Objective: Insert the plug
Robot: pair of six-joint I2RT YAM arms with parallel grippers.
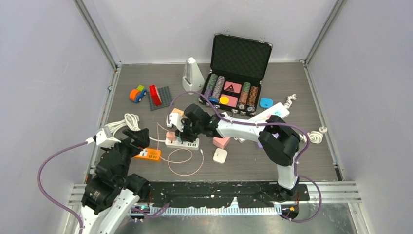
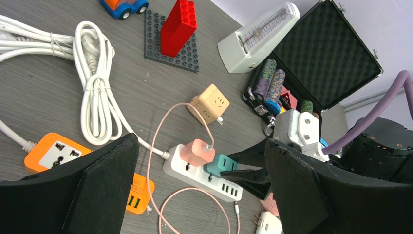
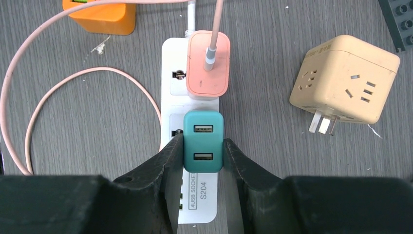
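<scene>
On the white power strip, the teal USB charger sits over the second socket, just beside the pink charger with its pink cable. The right gripper has it pinched from both sides! Just off one side of the strip lies the beige cube adapter, prongs showing, while off the other side the left gripper hangs near the orange power strip, jaws spread wide, gripping nothing.

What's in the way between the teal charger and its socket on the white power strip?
Nothing visible. The right gripper has its fingers on the teal charger, directly over the second socket of the white power strip. The pink charger sits in the neighbouring socket, close beside it but not over that spot. The prongs are hidden.
</scene>
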